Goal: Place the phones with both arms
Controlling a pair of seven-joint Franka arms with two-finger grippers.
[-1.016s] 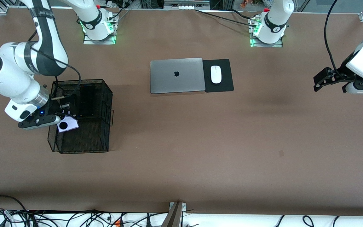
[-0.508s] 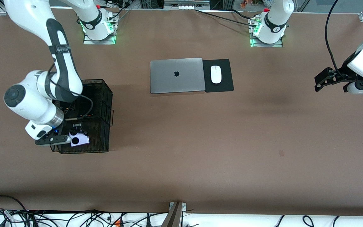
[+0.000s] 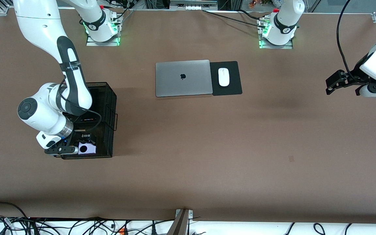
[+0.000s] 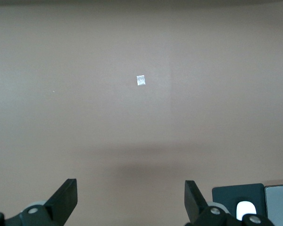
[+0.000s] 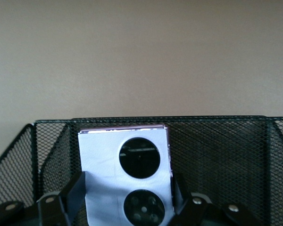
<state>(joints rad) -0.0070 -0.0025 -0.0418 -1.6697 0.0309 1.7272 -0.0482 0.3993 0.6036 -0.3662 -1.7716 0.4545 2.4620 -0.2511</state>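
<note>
A small lilac-white flip phone (image 3: 87, 148) with two black circles stands low inside a black wire mesh basket (image 3: 109, 98), at the basket's end nearest the front camera. My right gripper (image 3: 84, 142) reaches down into the basket and is shut on this phone. In the right wrist view the phone (image 5: 127, 155) is upright between the two black fingers (image 5: 78, 190), with the basket's mesh wall (image 5: 217, 141) just past it. My left gripper (image 3: 329, 86) waits open above bare table at the left arm's end. Its fingers (image 4: 66, 195) stand wide apart with nothing between them.
A shut grey laptop (image 3: 183, 78) lies mid-table toward the bases, beside a black mouse pad (image 3: 232, 88) carrying a white mouse (image 3: 223, 77). A small pale mark (image 3: 291, 159) is on the brown table (image 3: 207, 147). Cables run along the edge nearest the front camera.
My right arm has carried the lilac-white phone from the basket's rim down to the basket's near end and lowered it inside. The left arm has hardly moved.
</note>
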